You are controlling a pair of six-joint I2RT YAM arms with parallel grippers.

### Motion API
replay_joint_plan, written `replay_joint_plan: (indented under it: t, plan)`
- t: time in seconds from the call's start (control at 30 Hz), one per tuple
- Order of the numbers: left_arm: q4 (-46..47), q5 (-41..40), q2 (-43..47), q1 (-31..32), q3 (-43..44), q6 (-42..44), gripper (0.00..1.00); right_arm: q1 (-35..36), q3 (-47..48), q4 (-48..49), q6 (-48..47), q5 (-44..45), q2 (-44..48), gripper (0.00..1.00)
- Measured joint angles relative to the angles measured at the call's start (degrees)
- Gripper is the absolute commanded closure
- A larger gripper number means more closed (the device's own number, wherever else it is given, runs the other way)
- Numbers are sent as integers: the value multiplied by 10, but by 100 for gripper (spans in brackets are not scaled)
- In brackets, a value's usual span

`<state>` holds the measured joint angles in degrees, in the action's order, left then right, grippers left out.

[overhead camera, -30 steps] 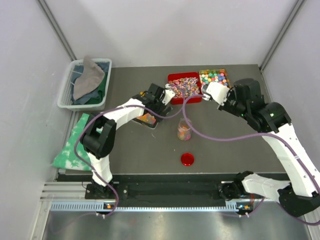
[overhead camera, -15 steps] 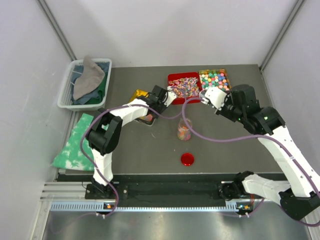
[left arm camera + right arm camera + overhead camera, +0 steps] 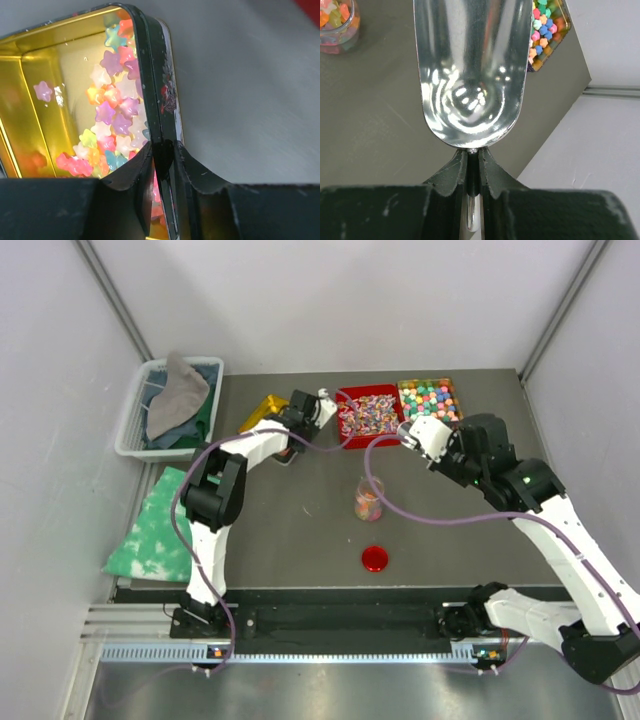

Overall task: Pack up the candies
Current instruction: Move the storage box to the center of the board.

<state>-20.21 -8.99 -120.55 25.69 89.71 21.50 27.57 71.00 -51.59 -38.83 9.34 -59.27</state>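
My left gripper is shut on the side wall of a black tin with a gold inside. Star-shaped pastel candies are heaped in the tin against that wall. From above, the tin is held tilted at the back left, beside the red tray of small mixed candies. A second tray of star-shaped coloured candies stands to its right. My right gripper is shut on the handle of an empty metal scoop, which hangs near the trays. A small clear jar holds some candies.
A red round lid lies in front of the jar. A grey basket of cloths stands at the back left, with a green patterned cloth nearer the front left. White walls close in both sides.
My left gripper closed on the tin's wall and carried the tin back and to the left, off its spot beside the jar. The right arm with the scoop shifted slightly.
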Motion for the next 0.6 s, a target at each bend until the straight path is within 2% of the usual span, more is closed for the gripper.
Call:
replay_joint_plan:
  t: [0.3,0.37,0.43,0.53,0.57,0.6]
  plan:
    - [-25,-23,-137,-60,207,19,69,0,-11,17,9,0,-4,100]
    - [-42,-30,-167,-67,258,23,52,0,-16,23,10,-1,-9,100]
    - [-47,-34,-189,-73,296,27,49,0,-19,27,12,-2,-14,100]
    - [-56,-30,-195,-78,304,23,45,0,-25,32,16,-3,-16,100]
    - [-58,-27,-194,-78,304,22,35,0,-28,36,17,-4,-16,100]
    - [-61,-22,-192,-78,304,19,31,0,-32,40,19,-5,-16,100]
